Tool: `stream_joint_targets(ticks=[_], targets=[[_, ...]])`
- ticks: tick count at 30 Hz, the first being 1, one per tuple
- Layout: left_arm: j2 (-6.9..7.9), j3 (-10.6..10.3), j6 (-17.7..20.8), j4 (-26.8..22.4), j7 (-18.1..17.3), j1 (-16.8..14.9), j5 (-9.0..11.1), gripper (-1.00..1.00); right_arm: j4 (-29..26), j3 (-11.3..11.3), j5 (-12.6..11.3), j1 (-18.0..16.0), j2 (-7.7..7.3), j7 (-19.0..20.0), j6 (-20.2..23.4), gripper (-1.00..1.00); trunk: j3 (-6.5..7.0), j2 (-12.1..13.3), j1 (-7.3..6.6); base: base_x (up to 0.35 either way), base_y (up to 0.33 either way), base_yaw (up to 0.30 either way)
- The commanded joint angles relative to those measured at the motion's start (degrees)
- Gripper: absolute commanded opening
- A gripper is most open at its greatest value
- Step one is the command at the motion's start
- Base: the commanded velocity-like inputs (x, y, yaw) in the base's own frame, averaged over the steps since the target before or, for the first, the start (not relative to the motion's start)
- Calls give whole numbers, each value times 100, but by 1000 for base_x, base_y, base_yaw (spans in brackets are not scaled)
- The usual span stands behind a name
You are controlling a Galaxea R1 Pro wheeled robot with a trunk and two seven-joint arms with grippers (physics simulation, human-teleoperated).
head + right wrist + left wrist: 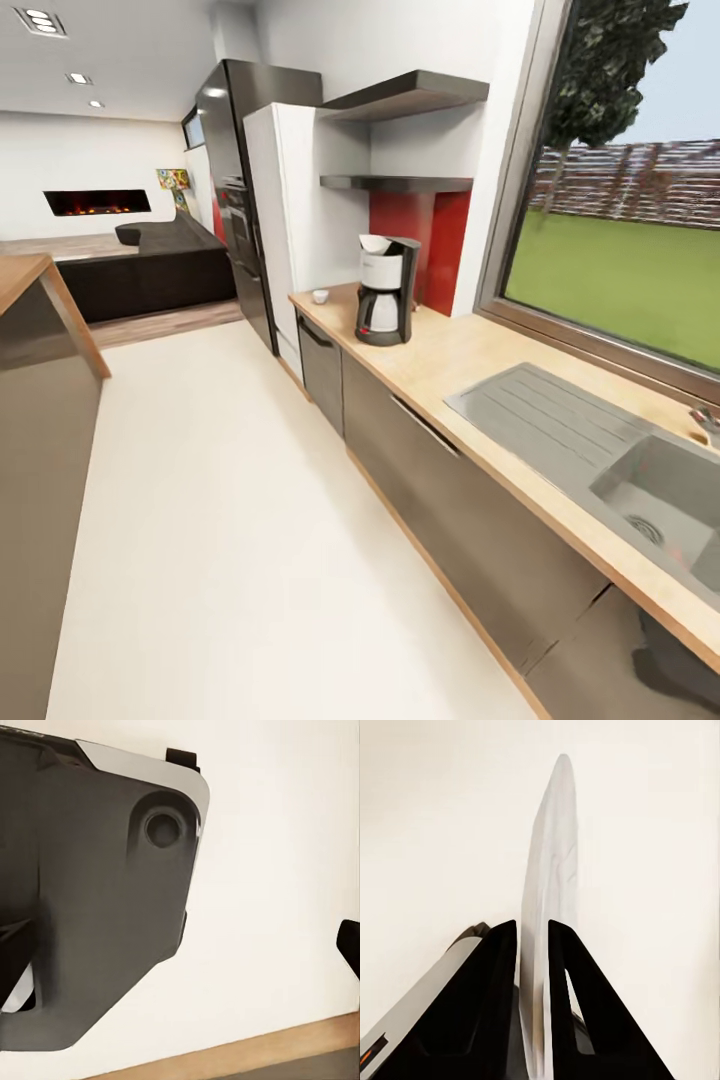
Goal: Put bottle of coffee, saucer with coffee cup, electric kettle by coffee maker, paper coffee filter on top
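Carrying the small flat round white saucer (551, 892) edge-on in the left gripper (533, 937), we're rolling along the kitchen w/ the long light tan wood-grain surface (470, 370) on our right. The left jaws are clamped on the saucer's rim, one black finger on each face, the plate standing up out of them against the pale floor. Right jaws: can't tell their state; the right wrist view shows a dark grey body part of the robot and a strip of wood trim.

Far along the surface stands the tall black drip coffee maker (386, 290) w/ silver carafe, something white sitting in its top, poss. the paper filter, too small to be sure. The small white ceramic coffee cup (320, 296) sits on the surface left of it, toward the far end, near the white cabinet. Dark slab kitchen shelf (398, 183) hangs above the machine; no bottle that we can make out there.

Step in hand, as we judge it: bringing the saucer over. Next move calls for closing on the far end, laying the saucer flat beside the coffee maker, then cup onto it.
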Motion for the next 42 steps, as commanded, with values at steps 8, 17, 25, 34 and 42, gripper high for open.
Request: stream_joint_targets(ticks=[8, 17, 25, 34, 42], targets=[[-1, 43, -13, 10, -20, -6, -32, -100, -19, -48, 42, -2, 6, 10, -74, 100, -11, -10, 6, 333, 5, 3], [3, 63, -8, 10, -19, -6, -24, -100, -11, -49, 39, -2, 18, 9, -77, 100, -11, -10, 6, 328, 70, 0], [5, 84, -10, 10, -21, -6, -23, -100, -8, -49, 33, -2, 14, 18, -81, 100, -42, -10, 6, 298, 183, 104], [5, 95, -13, 10, -20, -6, -24, -100, -8, -49, 32, -2, 21, 18, -79, 100, -98, -10, 6, 294, 195, 180], [3, 87, -13, 10, -21, -6, -24, -100, -10, -49, 33, -2, 23, 13, -77, 100, -148, -10, 6, 290, 220, 182]])
